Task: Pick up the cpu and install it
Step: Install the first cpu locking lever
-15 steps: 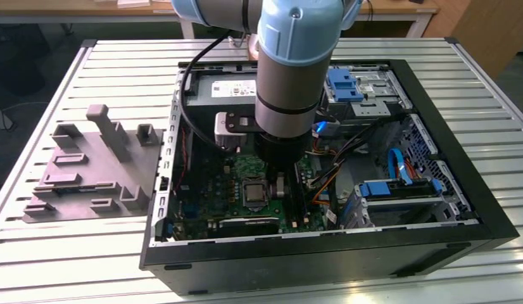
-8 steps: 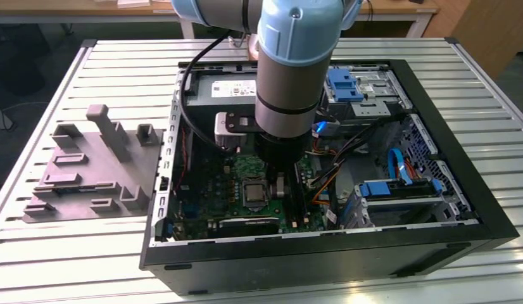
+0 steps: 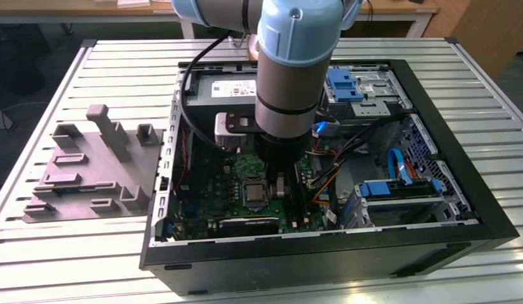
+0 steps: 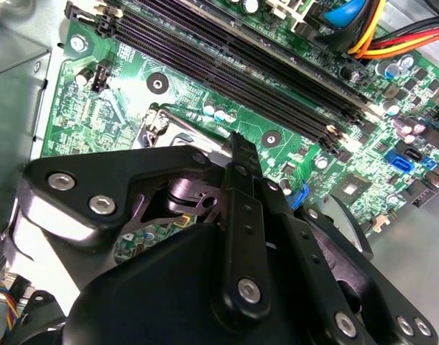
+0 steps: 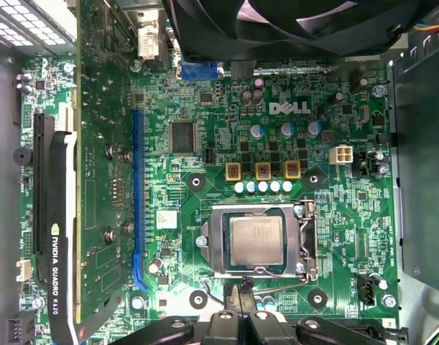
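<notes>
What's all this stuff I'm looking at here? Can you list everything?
Flat square silver chip (the cpu): one, dull silver, lying in the metal-framed socket on the board.
Green circuit board: one, on the floor of the case.
Open black computer case: one, on the table.
Grey plastic fixture with upright blocks: one, beside the case at the exterior view's left.
Slatted white metal table: one, under everything.
Blue plastic drive brackets: several, inside the case.
Robot arm: one, grey and light blue, reaching down into the case.
Claw: one, black, just beside the socket.
</notes>
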Robot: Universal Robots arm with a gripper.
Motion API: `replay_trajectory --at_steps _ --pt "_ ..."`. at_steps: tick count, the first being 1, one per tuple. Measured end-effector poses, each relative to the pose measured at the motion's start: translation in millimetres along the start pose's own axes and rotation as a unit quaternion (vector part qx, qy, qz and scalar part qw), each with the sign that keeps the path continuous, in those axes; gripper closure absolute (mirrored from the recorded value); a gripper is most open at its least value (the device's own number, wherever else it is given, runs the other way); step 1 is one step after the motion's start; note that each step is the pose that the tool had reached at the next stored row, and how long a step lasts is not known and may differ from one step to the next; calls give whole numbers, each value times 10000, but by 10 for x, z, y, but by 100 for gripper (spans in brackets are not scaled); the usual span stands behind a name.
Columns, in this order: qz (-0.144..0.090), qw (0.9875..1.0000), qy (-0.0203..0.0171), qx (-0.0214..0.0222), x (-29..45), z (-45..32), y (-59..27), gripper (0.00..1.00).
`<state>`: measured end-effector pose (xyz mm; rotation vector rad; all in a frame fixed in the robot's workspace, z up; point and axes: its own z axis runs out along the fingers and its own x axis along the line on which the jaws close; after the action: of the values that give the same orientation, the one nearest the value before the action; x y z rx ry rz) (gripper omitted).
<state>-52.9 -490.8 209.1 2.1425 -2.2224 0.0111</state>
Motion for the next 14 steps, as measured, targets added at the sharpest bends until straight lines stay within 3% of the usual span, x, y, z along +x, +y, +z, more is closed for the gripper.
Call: replay_trajectory --at_steps 14 --pt "-99 10000 8 4 21 75 -3 89"
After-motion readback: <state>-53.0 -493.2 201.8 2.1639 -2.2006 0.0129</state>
